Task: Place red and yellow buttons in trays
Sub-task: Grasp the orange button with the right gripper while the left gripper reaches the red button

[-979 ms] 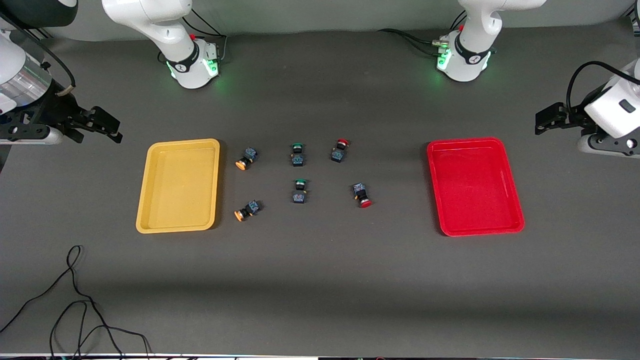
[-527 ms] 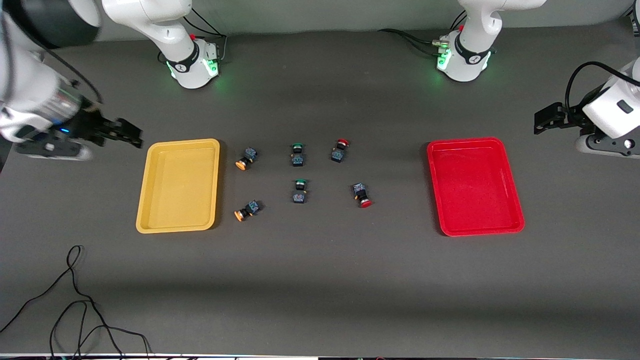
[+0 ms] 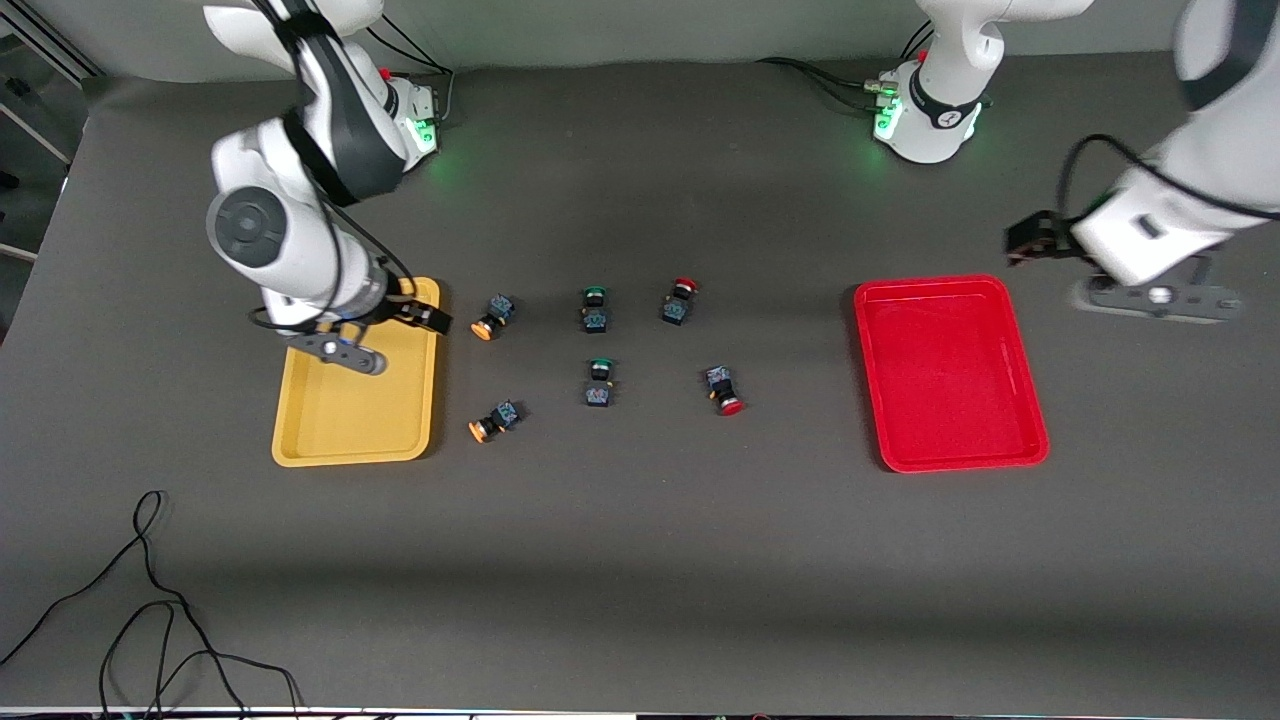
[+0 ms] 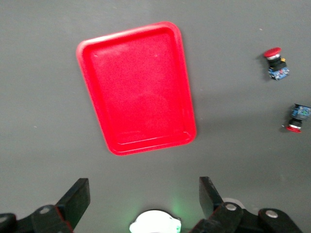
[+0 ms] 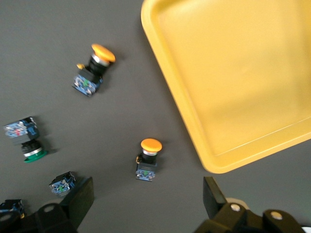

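Nothing was picked yet. The right gripper [image 3: 425,318], wide open and empty, hung over the yellow tray [image 3: 352,440]; next it must reach a yellow button [image 3: 493,318]. The left gripper [image 4: 143,196], open and empty too, hung near the red tray [image 3: 948,455].

Two green-capped switches [image 3: 595,308] [image 3: 599,383] lie mid-table; a black cable [image 3: 150,610] curls at the near edge.

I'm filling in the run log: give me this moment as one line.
right gripper: open, over yellow tray | left gripper: open, near red tray | buttons: all on table | trays: empty

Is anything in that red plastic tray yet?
Empty: the shallow red plastic tray shows only bare floor; both red-capped buttons lie on the table.
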Available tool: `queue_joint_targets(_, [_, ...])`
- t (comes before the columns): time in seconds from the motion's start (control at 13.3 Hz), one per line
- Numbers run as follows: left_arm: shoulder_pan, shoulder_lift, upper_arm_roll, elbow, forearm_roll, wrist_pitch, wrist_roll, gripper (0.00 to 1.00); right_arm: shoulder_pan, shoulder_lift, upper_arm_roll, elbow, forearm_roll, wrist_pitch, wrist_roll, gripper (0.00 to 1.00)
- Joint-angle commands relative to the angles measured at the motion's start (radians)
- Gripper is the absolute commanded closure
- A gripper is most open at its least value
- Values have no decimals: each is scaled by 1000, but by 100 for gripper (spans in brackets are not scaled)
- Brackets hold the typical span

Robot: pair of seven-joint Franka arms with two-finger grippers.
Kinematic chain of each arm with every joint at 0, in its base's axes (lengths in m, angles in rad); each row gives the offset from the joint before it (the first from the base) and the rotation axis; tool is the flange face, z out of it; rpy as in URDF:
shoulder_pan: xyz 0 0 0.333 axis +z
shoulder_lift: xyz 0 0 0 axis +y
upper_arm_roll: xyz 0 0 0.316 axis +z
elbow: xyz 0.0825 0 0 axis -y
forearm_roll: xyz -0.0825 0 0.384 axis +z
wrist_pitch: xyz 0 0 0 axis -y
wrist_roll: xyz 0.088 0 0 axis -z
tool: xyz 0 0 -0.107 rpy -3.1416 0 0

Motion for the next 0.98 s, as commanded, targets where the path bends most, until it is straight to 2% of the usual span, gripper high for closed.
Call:
queue_joint_targets(0.0, [-34, -9, -110, -46, 1, 40, -169, 0, 21, -7, 25, -153, 34, 180, 110, 0])
queue_joint_targets(0.15, [-102, 1, -173, -60, -13, 94, -336, 0, 44, 47, 65, -241, 34, 350, 219, 0])
queue_joint_targets(0.38, [-262, 26, -182, -60, -59, 186, -516, 0, 60, 113, 88, -345, 34, 574, 265, 0])
queue_joint_targets(0.53, [-360, 43, -182, -60, -59, 241, -617, 0, 64, 151, 90, -367, 34, 652, 291, 0])
queue_joint_targets(0.68, [-409, 73, -182, -77, -59, 279, -645, 0, 71, 175, 91, -367, 34, 673, 313, 0])
queue_joint_targets(0.75, [-445, 89, -182, -116, -59, 337, -668, 0, 71, 184, 91, -367, 34, 687, 314, 3])
queue_joint_targets(0.9, [-506, 123, -182, -210, -54, 498, -726, 0, 71, 204, 91, -367, 34, 715, 316, 18])
